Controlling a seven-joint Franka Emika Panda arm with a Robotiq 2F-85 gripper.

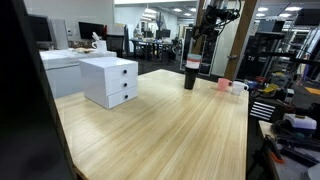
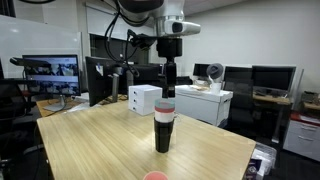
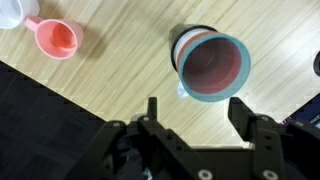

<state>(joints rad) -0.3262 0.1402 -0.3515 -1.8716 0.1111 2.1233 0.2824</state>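
A stack of nested cups (image 3: pixel 215 65) stands upright on the wooden table (image 3: pixel 110 70). Seen from above, the top cup has a teal rim and a red inside, with white and black cups beneath it. My gripper (image 3: pixel 196 110) hovers just over the stack, open, and its two black fingers (image 3: pixel 240 112) are spread with nothing between them. In both exterior views the stack (image 1: pixel 190 78) (image 2: pixel 164 125) sits directly under the gripper (image 1: pixel 193 55) (image 2: pixel 168 85), which is clear of its top.
A pink cup (image 3: pixel 58 38) (image 1: pixel 224 85) and a white cup (image 3: pixel 8 12) (image 1: pixel 238 87) stand near the table's edge. A white drawer unit (image 1: pixel 110 80) (image 2: pixel 146 99) sits on the table. Dark floor (image 3: pixel 40 120) lies beyond the edge.
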